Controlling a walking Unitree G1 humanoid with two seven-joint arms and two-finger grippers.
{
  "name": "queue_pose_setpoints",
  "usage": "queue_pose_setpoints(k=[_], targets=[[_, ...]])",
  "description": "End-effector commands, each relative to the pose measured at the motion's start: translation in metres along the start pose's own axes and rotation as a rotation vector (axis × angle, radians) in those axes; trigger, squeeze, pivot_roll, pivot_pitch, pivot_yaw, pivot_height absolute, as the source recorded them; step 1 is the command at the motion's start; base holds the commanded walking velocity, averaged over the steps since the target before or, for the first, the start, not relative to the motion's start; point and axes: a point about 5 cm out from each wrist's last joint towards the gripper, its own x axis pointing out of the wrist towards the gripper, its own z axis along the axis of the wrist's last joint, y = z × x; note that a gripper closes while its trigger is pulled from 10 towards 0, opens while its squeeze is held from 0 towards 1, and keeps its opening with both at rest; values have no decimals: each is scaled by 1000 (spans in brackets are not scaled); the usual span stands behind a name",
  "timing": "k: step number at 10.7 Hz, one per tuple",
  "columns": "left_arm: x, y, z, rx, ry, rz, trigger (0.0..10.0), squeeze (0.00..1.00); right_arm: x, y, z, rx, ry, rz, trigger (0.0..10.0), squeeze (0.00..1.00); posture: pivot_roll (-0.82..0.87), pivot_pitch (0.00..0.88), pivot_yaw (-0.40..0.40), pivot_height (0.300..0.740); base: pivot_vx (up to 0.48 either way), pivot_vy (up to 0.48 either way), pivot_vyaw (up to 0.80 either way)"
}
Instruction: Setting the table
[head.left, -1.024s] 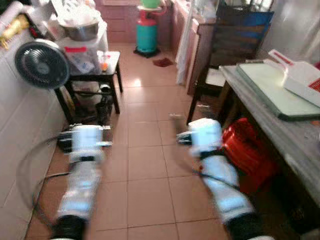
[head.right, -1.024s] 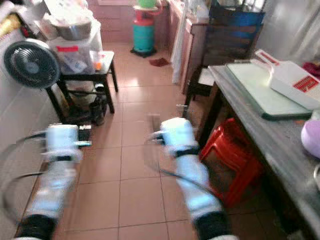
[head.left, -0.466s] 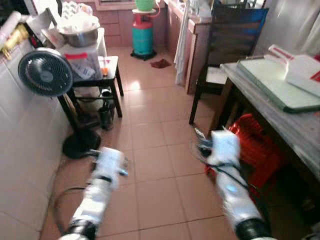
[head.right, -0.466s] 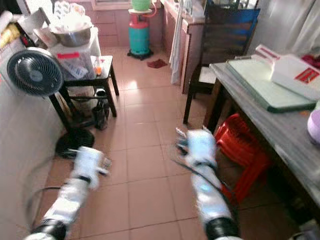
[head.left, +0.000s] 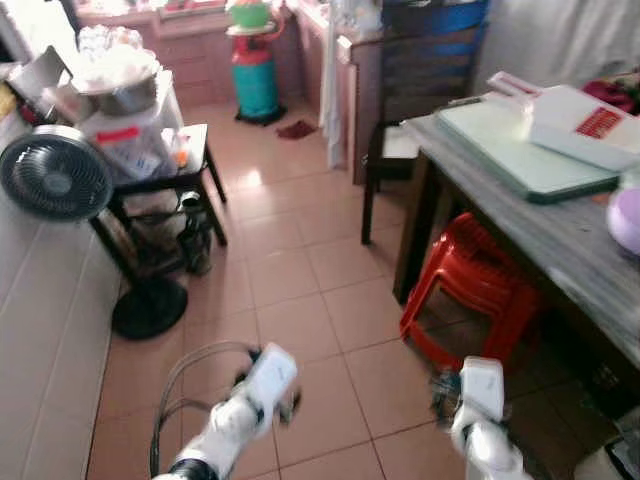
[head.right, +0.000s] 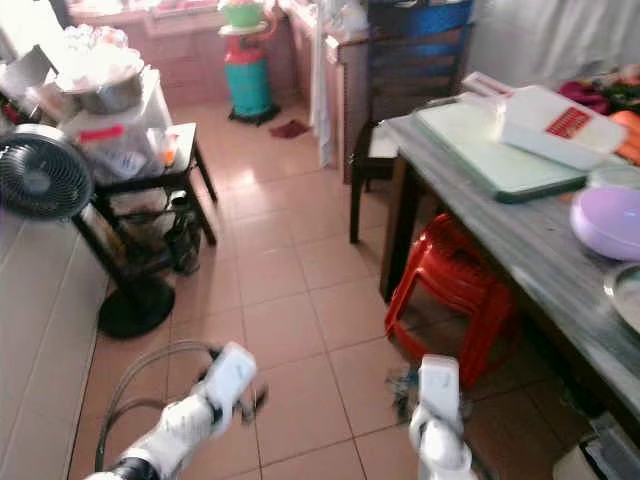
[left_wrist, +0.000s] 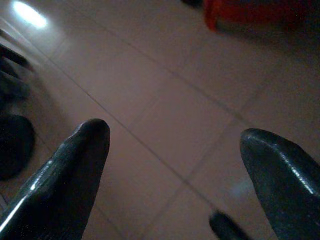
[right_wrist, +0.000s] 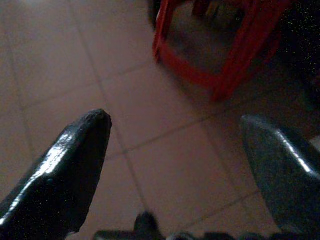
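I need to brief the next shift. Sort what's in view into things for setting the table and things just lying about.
For the job:
table
purple bowl
green board
white container

Just about:
red stool
fan
gas cylinder
chair
black side table

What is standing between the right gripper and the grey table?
In the right eye view, a red plastic stool stands on the tiled floor, partly under the grey table, between it and the lowered, open right gripper.
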Motion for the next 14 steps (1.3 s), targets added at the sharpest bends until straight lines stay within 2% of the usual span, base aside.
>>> queue_pose_setpoints(k=[1,2,3,4,5,6,7,9,10,11,12,13,14], targets=[[-3,3,-13,6,64,9,10000,0,-1,6,-6,5,31,48,10000,0,-82,0,91,740,0,0,0],[-5,7,-17,-1,84,36,10000,0,-3,8,-10,-1,44,74,10000,0,-82,0,87,740,0,0,0],[-12,25,-33,-109,161,168,10000,0,-4,9,-14,-40,50,133,10000,0,-68,0,66,740,0,0,0],[-20,40,-50,-300,232,292,10000,0,-4,9,-17,-65,73,158,10000,0,-54,0,50,740,0,0,0],[-23,40,-55,-365,246,306,10000,0,-4,9,-17,-78,81,182,10000,0,-50,0,50,740,0,0,0],[-28,38,-67,-408,290,321,10000,0,-4,14,-17,-153,80,212,10000,0,-49,0,58,740,0,0,0],[-33,40,-77,-426,321,334,10000,0,-4,28,-15,-205,78,262,10000,0,-22,0,48,740,0,0,0],[-44,58,-87,-488,315,393,10000,0,-1,63,8,-208,-10,368,10000,0,55,0,-2,740,0,0,0],[-48,59,-94,-512,333,406,10000,0,-1,67,11,-276,-37,369,10000,0,81,0,-12,740,0,0,0],[-50,57,-97,-555,323,414,10000,0,4,62,21,-290,-57,332,10000,0,93,0,-16,740,0,0,0],[-45,53,-91,-556,297,384,10000,0,9,53,32,-155,-57,279,10000,0,99,0,-12,740,0,0,0],[-39,52,-81,-532,274,364,10000,0,13,45,38,-127,-56,252,10000,0,92,0,0,740,0,0,0],[-33,46,-72,-502,267,328,10000,0,12,38,29,-147,-16,239,10000,0,94,0,0,740,0,0,0]])
